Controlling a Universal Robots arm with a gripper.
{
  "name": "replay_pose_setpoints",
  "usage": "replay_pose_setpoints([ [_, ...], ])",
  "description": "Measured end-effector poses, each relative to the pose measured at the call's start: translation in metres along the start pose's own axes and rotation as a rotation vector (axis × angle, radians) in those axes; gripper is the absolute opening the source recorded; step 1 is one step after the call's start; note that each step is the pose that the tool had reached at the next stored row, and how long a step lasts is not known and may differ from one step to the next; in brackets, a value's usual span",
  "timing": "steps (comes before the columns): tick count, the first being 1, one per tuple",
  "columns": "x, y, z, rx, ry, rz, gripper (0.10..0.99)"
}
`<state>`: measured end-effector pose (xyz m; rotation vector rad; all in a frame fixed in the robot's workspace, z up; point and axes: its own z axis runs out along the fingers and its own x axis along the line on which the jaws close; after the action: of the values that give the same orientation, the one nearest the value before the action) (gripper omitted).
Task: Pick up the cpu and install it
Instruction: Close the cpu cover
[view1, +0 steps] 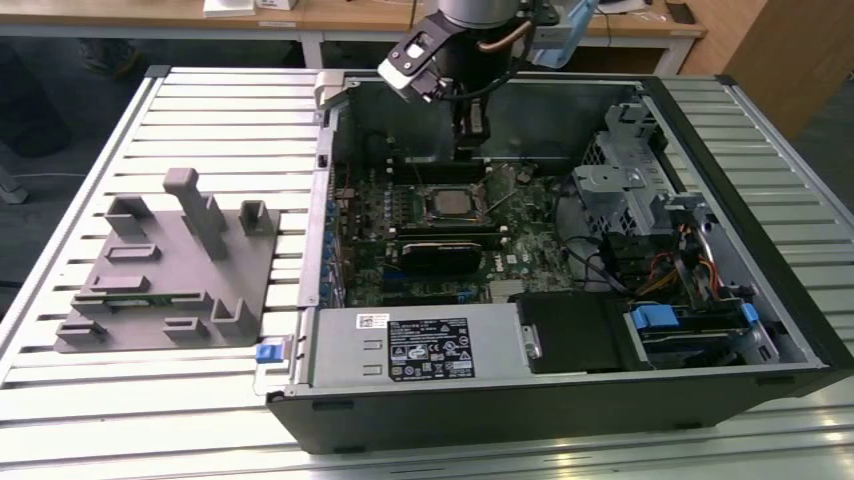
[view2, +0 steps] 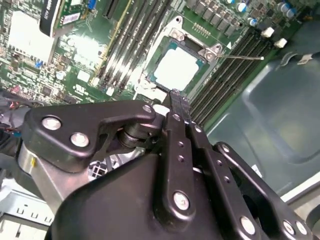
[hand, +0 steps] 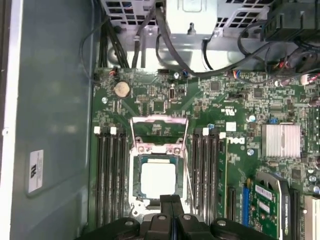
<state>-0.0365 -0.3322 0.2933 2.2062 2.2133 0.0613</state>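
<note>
The cpu lies flat in the socket, its edges square with the socket's frame. The gripper hovers just above the socket, fingers closed together, empty. The case wall's white label is unreadable.

I get soft, even room light in the exterior view, shadow deep inside the computer case, and glare whitening the cpu and a small heatsink in the second wrist view.
</note>
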Motion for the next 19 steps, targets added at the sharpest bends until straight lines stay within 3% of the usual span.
replay_pose_setpoints([
  [5, -0.0002, 0.0197, 0.0041, 0.008, -0.0002, 0.000, 0.106],
  [12, -0.0031, 0.0235, 0.0135, 0.008, -0.0003, -0.001, 0.106],
  [16, -0.0032, 0.0369, 0.0162, 0.008, -0.0003, -0.003, 0.106],
  [19, -0.0030, 0.0427, 0.0173, 0.008, -0.0003, -0.003, 0.106],
])
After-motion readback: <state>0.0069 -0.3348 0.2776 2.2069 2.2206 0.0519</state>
